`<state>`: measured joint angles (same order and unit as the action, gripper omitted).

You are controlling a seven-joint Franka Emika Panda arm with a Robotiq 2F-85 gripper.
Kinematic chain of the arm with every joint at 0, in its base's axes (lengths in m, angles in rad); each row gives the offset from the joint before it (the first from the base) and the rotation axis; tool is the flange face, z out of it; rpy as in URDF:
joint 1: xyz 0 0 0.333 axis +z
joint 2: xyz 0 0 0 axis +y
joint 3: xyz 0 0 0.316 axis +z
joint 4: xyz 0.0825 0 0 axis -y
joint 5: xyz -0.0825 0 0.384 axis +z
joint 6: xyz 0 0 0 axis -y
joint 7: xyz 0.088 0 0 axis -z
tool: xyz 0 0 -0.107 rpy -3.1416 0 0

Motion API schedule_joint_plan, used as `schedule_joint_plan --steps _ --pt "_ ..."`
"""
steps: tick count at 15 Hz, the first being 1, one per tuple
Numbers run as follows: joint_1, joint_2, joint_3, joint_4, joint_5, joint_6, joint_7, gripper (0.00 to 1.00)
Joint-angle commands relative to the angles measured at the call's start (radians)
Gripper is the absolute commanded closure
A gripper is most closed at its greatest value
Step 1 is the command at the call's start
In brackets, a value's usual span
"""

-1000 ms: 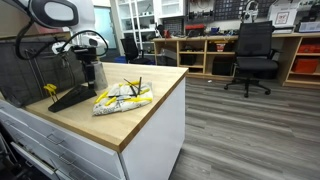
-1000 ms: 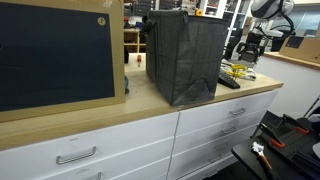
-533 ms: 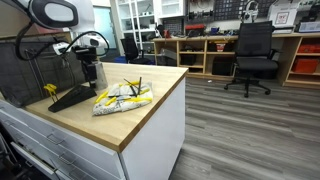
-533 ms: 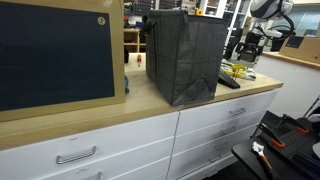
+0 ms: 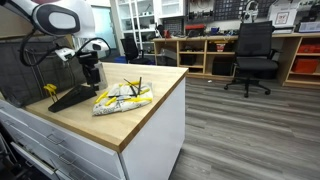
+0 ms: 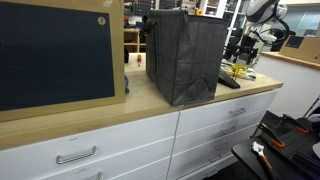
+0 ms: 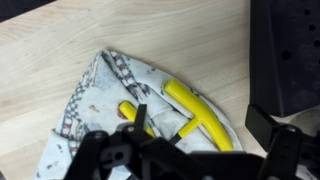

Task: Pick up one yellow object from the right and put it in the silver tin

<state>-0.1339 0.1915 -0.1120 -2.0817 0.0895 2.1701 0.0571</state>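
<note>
Since the earlier frame my arm (image 5: 55,16) has swung its white upper link a little, while the end effector (image 5: 90,70) has hardly shifted above the tabletop (image 5: 155,100). At the bottom of the wrist view its dark fingers (image 7: 285,150) stand wide apart with nothing between them, so it is open and empty.

Just ahead of that gap in the wrist view lies the yellow piece (image 7: 198,112) I mean to take. It is a smooth, rounded bar with a short side branch, plastic by the look of it. Its long axis runs diagonally from upper left to lower right, so I judge the wrist must turn to let the fingers close across the bar, not along it. A smaller yellow bit (image 7: 133,113) lies just beside it, partly hidden by a finger.

Both rest on a crumpled, checked cloth (image 7: 95,95), soft and wrinkled, spread over pale wood grain. In an exterior view the cloth (image 5: 122,97) sits below the end effector, toward the tabletop's free edge.

Near it stands a dark mesh rack (image 6: 185,55), stiff and perforated. I cannot pick out the tin in any view.
</note>
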Motion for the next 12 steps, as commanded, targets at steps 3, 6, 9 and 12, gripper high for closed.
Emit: schedule_joint_plan --steps 3,6,9,12 --pt "-0.003 0.055 -0.001 0.007 -0.010 0.068 -0.046 0.00" --pt "-0.003 0.067 0.007 0.006 0.004 0.081 -0.067 0.00" --pt "0.002 0.063 0.011 -0.004 -0.005 0.084 -0.077 0.00" --pt "0.002 0.060 0.015 -0.002 -0.005 0.079 -0.084 0.00"
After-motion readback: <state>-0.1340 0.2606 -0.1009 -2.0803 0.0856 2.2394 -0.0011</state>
